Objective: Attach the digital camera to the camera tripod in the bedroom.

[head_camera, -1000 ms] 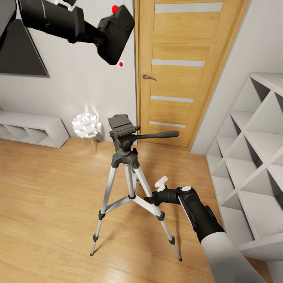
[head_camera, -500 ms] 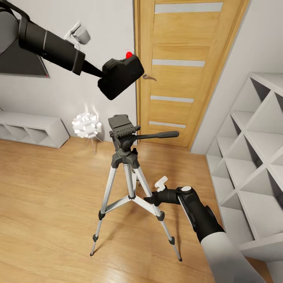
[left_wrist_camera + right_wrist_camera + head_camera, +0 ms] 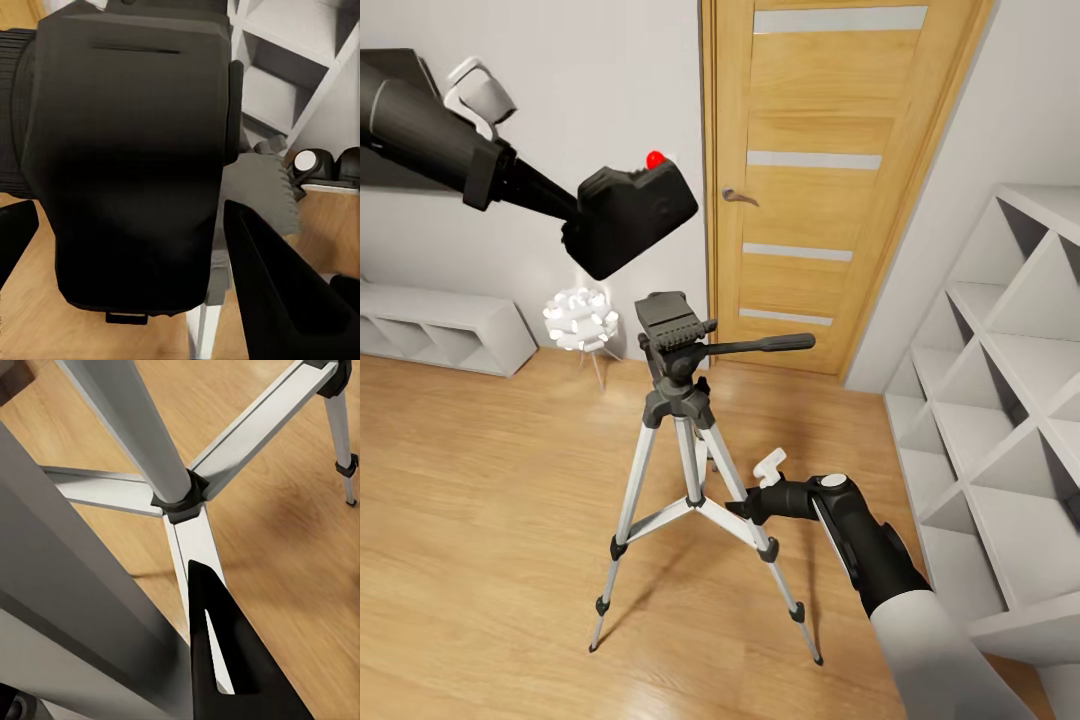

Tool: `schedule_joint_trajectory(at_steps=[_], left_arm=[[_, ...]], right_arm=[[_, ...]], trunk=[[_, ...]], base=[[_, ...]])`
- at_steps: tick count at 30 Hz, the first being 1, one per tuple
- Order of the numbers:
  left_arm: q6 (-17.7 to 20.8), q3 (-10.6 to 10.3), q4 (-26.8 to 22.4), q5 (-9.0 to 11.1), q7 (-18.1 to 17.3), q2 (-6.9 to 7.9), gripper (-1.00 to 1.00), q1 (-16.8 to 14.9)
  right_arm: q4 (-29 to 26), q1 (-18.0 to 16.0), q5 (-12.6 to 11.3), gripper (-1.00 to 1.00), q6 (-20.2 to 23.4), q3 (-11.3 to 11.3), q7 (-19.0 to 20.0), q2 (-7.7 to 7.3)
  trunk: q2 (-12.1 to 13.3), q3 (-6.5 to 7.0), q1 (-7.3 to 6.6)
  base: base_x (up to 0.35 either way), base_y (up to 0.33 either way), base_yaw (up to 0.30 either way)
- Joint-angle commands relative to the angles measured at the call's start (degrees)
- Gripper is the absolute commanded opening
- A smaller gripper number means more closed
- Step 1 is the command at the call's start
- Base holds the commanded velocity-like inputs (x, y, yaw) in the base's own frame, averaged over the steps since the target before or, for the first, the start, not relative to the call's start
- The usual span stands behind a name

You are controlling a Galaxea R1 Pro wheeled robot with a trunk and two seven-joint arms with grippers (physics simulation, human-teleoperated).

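Above and a little to the left of the tripod head, the digital camera [image 3: 628, 217] hangs in the air, a chunky black body with a small red dot on its top edge, held clear of the camera tripod [image 3: 682, 440] and tilted. The left gripper [image 3: 572, 212] has it clenched between its jaws at the end of the dark left arm, which reaches in from the upper left of the head view; in the left wrist view the camera body [image 3: 127, 157] sits between two dark fingers [image 3: 281, 281], with the tripod's grey mounting plate [image 3: 262, 191] beyond it. The camera tripod stands upright on the light wood plank floor [image 3: 480, 500] with its silver legs spread, black head on top and the long side handle [image 3: 760, 345] pointing toward the wooden door [image 3: 825, 180]. Low down, the right gripper [image 3: 745, 507] is right beside one tripod leg, touching it or nearly so; whether its jaws are closed on the leg cannot be told from the pictures. The right wrist view shows a silver leg [image 3: 131, 431] and the black brace joint [image 3: 180, 499] close up. White cubby shelves [image 3: 1000, 400] stand at the right, a low white shelf unit [image 3: 435, 325] at the left wall, and a small white ball-shaped lamp [image 3: 580, 318] just behind the tripod.
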Motion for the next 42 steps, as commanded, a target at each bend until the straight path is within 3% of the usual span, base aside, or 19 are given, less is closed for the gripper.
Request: schedule_joint_trajectory(at_steps=[1,3,4,11,14,19,32,42], left_arm=[[0.12,-0.19,-0.05,-0.06,-0.34,0.16,-1.00,-0.16],[0.14,-0.15,-0.16,-0.91,-0.56,0.42,-1.00,-0.16],[0.16,-0.04,-0.29,-2.81,-0.85,0.74,-1.00,-0.16],[-0.09,-1.89,-2.54,-1.05,2.31,2.99,-1.00,-0.16],[-0.01,-0.91,-3.53,0.50,3.63,2.02,-1.00,-0.16],[0.15,0.07,-5.19,0.35,2.59,0.45,-1.00,-0.16],[0.22,0.51,-9.42,-1.94,-0.04,0.59,-1.00,-0.16],[0.22,0.20,-10.56,-1.13,-1.85,0.76,-1.00,-0.16]], right_arm=[[-0.05,-0.06,0.53,-1.00,0.16,-0.02,0.33,0.04],[-0.03,-0.06,0.53,-1.00,0.17,-0.02,0.34,0.06],[0.14,-0.06,0.54,-1.00,0.17,-0.02,0.34,0.09],[0.44,-0.06,0.34,-1.00,0.17,-0.10,0.20,0.41],[0.51,-0.06,0.45,-1.00,0.12,-0.14,0.13,0.55],[0.54,-0.06,0.57,-1.00,0.09,-0.11,0.09,0.36],[0.56,-0.06,0.44,-1.00,0.08,-0.11,0.08,0.29],[0.57,-0.06,0.42,-1.00,0.08,-0.11,0.08,0.29]], trunk=[[-0.12,-0.11,0.03],[-0.12,-0.11,0.03],[-0.12,-0.11,0.03],[-0.12,-0.11,0.03],[-0.12,-0.11,0.03],[-0.12,-0.11,0.03],[-0.12,-0.11,0.03],[-0.12,-0.11,0.03]], base=[[0.000,0.000,0.000],[0.000,0.000,0.000],[0.000,0.000,0.000],[0.000,0.000,0.000],[0.000,0.000,0.000],[0.000,0.000,0.000],[0.000,0.000,0.000],[0.000,0.000,0.000]])
